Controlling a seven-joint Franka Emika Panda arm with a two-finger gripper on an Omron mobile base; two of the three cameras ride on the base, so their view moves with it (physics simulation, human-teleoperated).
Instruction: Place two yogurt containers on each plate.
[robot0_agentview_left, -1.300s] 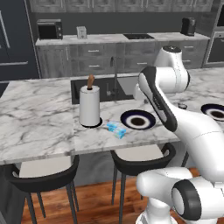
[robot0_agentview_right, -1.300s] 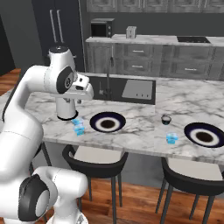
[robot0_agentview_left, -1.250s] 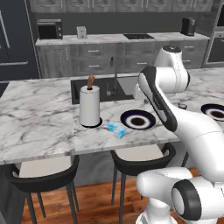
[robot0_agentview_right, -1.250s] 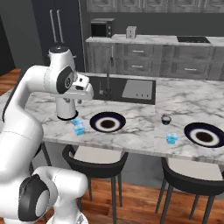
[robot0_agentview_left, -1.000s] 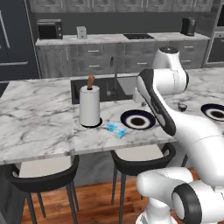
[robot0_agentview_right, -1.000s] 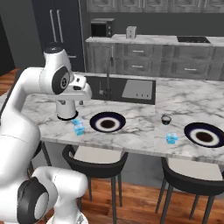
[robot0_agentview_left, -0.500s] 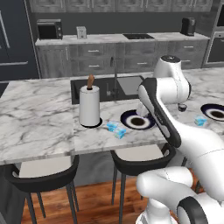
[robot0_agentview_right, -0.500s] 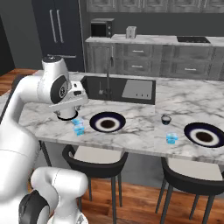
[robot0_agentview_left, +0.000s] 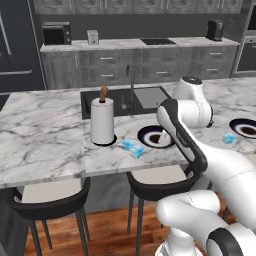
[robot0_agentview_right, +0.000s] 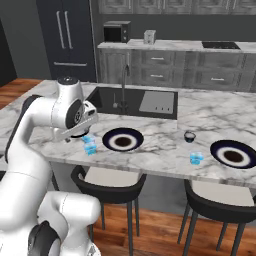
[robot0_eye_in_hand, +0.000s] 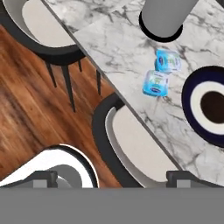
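Light-blue yogurt containers (robot0_eye_in_hand: 161, 72) (two, touching) sit beside a plate (robot0_eye_in_hand: 192, 105); the gripper's (robot0_eye_in_hand: 113, 177) fingers are spread, empty.

No lettering on the yogurt containers (robot0_eye_in_hand: 156, 83) is legible.

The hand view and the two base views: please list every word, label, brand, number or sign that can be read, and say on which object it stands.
No text can be read in these pictures.
The two yogurt containers near the plate: dark blue marks on the tops, too blurred to read.
The third yogurt container: too small to tell.
The microwave and the paper-towel roll: no writing visible.
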